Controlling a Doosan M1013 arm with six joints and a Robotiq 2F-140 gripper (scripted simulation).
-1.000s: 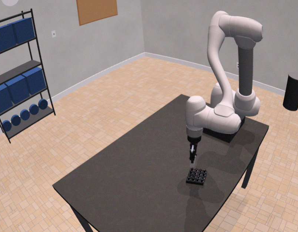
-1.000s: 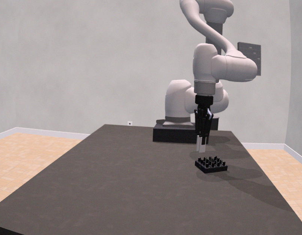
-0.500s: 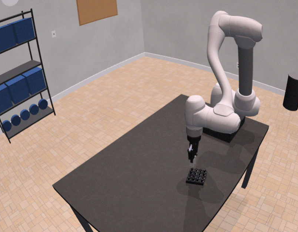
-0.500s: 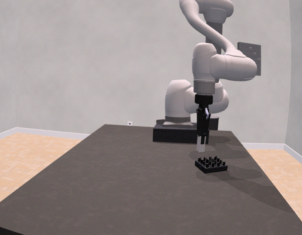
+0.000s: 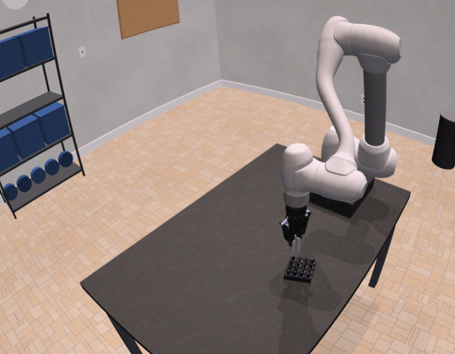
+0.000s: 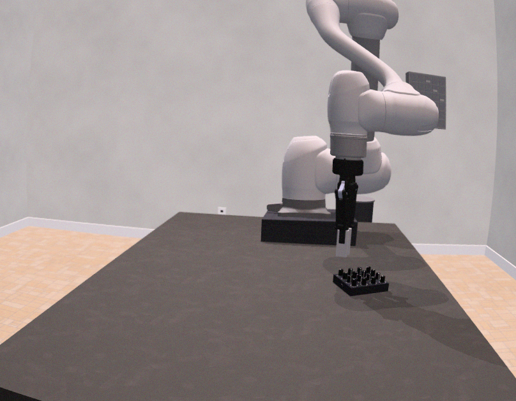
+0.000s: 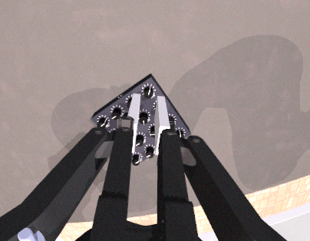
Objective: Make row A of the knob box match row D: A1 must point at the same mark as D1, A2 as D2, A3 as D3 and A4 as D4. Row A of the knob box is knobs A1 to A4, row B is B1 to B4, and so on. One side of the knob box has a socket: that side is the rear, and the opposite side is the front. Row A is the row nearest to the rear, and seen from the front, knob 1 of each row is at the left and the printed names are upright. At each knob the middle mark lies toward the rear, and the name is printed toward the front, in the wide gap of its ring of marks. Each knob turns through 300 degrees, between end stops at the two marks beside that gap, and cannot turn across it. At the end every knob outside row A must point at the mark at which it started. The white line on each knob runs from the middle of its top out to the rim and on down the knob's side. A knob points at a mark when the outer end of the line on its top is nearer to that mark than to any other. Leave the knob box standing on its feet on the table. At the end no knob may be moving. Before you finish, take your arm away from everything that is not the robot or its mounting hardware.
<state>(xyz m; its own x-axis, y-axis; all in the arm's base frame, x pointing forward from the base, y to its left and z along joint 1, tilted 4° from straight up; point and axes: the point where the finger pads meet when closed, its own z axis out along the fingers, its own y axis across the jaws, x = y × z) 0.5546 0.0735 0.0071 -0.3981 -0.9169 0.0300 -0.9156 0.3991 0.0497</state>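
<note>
The knob box (image 5: 300, 269) is a small black block with four rows of black knobs, standing on the dark table near its right edge. It also shows in the exterior view (image 6: 361, 280) and in the wrist view (image 7: 143, 119), where it lies cornerwise under the fingers. My gripper (image 5: 295, 249) (image 6: 343, 250) points straight down and hangs clear above the box's rear-left part. Its two white finger pads stand nearly shut with a narrow gap. Nothing is between them. The knob marks are small, but some can be made out in the wrist view.
The arm's black base (image 6: 308, 230) stands on the table behind the box. A shelf with blue bins (image 5: 28, 114) stands far left on the floor, and a dark cylinder (image 5: 447, 140) stands far right. The table's right edge (image 5: 380, 243) is close to the box.
</note>
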